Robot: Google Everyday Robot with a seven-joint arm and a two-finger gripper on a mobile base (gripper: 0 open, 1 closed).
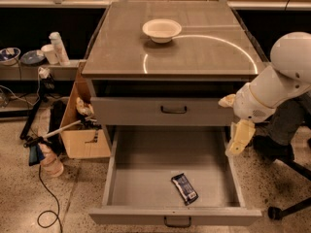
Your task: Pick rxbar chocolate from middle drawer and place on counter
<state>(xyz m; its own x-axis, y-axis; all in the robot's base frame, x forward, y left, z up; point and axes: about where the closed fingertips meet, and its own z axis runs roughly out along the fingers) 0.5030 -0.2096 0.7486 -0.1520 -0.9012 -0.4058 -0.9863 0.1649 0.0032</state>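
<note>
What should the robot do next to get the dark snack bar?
Probably move the pale gripper inward over the dark-wrapped rxbar chocolate: that gripper hangs by the side wall of the open grey metal middle drawer; the bar lies near the front.
</note>
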